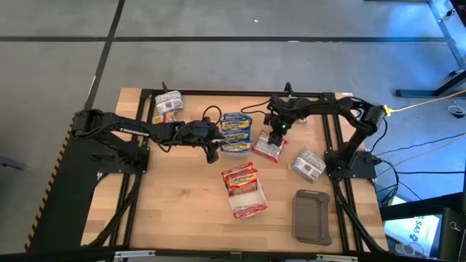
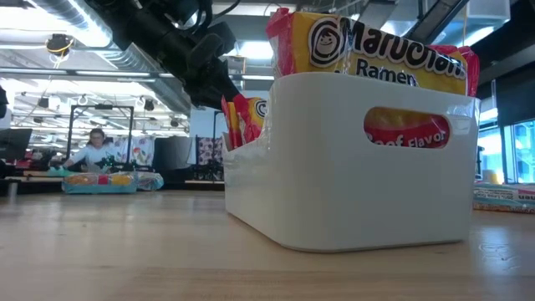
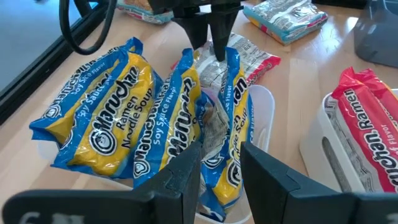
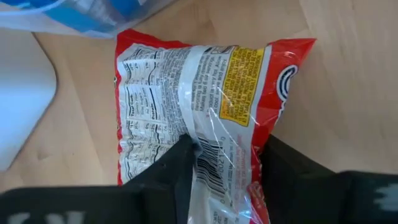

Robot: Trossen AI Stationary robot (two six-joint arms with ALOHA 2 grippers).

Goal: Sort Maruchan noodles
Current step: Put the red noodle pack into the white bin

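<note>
Now — right gripper closing on red packet | left gripper part open at blue packets

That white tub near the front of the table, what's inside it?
The white tub holds red-orange noodle packets standing on edge, tops poking above the rim; one shows through the handle hole. Three packets and part of the tub's floor can be seen from above.

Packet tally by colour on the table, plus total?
blue-yellow crinkly plastic ramen packets: 3
red-orange crinkly plastic ramen packets: 4
silver-grey crinkly plastic ramen packets: 2 seen, possibly more stacked
Total: at least 9
</note>
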